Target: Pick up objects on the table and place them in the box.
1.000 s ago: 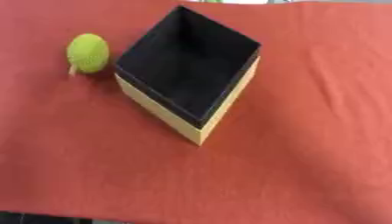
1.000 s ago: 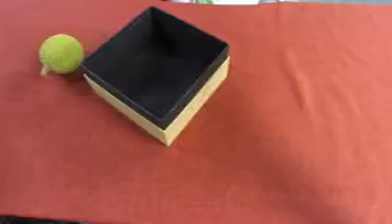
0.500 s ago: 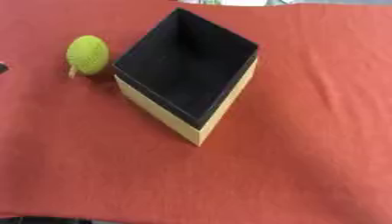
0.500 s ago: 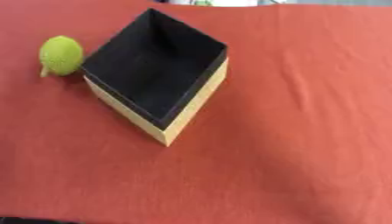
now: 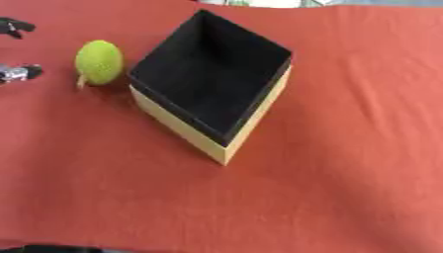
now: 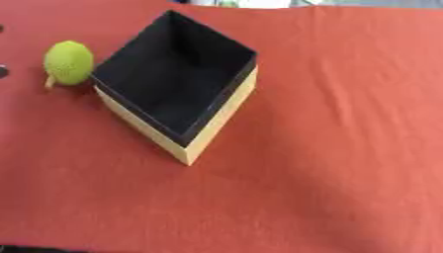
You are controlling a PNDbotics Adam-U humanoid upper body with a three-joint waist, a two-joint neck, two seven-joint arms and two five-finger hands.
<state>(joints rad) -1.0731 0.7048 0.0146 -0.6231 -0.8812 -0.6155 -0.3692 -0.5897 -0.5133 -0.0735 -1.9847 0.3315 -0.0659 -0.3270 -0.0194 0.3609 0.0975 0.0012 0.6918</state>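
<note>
The yellow-green, egg-shaped, pebbly-skinned fruit [image 5: 99,62] sat on the red-cloth-covered desk [image 5: 346,148], just off the 9 o'clock corner of the open black-lined box with pale tan cardboard sides [image 5: 212,89], close to its wall though contact could not be made out. A small pale stem poked out at the fruit's lower left. At the far 9 o'clock edge of the left eye view, the left robot hand [image 5: 17,49] was barely in frame: only two dark fingertips showed, set well apart with a gap between them, spread rather than clamped on anything. The right robot hand showed nowhere.

By its look, the fruit was probably light and fairly stiff, its textured skin likely giving decent purchase, yet its rounded shape could roll away if nudged from one side. The safest hold appeared to be across its widest middle, fingers on one flank and thumb opposite, clear of the stem. The box stood empty.
</note>
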